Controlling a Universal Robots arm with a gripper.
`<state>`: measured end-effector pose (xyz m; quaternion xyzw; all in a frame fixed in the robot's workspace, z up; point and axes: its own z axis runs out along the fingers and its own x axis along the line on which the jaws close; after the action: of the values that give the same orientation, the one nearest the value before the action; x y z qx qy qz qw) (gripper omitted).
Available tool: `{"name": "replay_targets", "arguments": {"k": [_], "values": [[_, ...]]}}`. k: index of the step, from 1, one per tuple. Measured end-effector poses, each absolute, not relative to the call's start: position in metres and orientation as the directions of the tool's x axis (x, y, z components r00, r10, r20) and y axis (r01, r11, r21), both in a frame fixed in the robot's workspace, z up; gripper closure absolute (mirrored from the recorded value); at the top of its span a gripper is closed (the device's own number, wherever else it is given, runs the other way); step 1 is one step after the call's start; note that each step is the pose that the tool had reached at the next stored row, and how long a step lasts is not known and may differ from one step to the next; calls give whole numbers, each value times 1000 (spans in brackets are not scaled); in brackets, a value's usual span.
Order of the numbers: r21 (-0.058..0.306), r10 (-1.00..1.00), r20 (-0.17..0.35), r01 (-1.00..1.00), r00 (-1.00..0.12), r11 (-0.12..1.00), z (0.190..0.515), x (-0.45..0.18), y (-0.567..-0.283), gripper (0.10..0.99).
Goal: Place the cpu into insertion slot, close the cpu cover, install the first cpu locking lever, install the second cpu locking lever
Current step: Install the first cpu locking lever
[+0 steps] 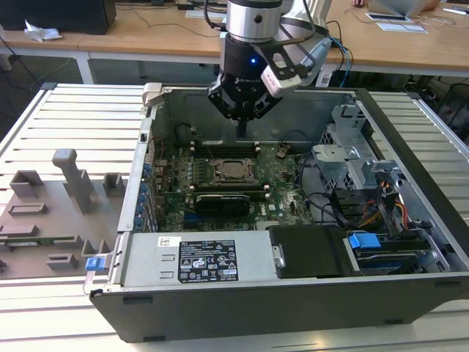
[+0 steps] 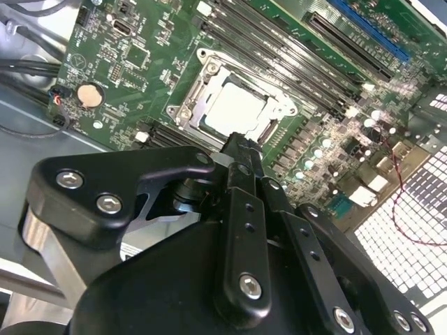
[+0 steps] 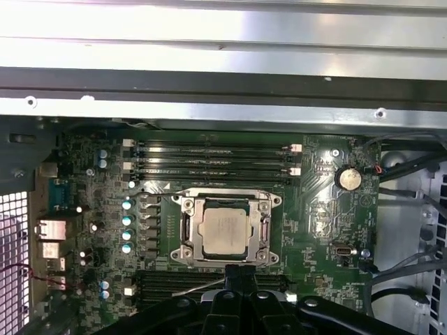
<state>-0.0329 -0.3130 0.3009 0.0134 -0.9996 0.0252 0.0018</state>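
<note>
Black gripper (image 3: 241,269) points fingertips-down into the open dark-grey computer case (image 1: 242,308). Its fingers are pressed together w/ nothing btwn them. In both wrist views the tips sit just beside one edge of the socket. Can't tell if they touch anything.

The cpu (image 3: 223,232), a small flat square chip w/ silver-grey metal top, lies flat, metal face up. It's seated in the insertion slot (image 3: 274,200), a square metal-rimmed socket amid the green motherboard (image 3: 314,230). Chip is approx square, so no clear long axis. Its sides run square w/ the socket rim and parallel to the long black memory slots (image 3: 209,148).

The cpu cover (image 3: 187,230), a thin silvery metal frame, lies down flat around the chip, which shows through its open middle.

A thin silvery rod (image 3: 198,287) slants across the slots beside the fingertips. Its socket end is hidden by the gripper body, as is a small part of the socket's near edge. It's not latched.
</note>
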Motion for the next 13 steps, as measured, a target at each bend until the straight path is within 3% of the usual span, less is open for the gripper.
{"name": "replay_targets", "arguments": {"k": [13], "values": [[-50, -27, 4, -27, -1000, 998, 301, -62, -313, 980]]}}
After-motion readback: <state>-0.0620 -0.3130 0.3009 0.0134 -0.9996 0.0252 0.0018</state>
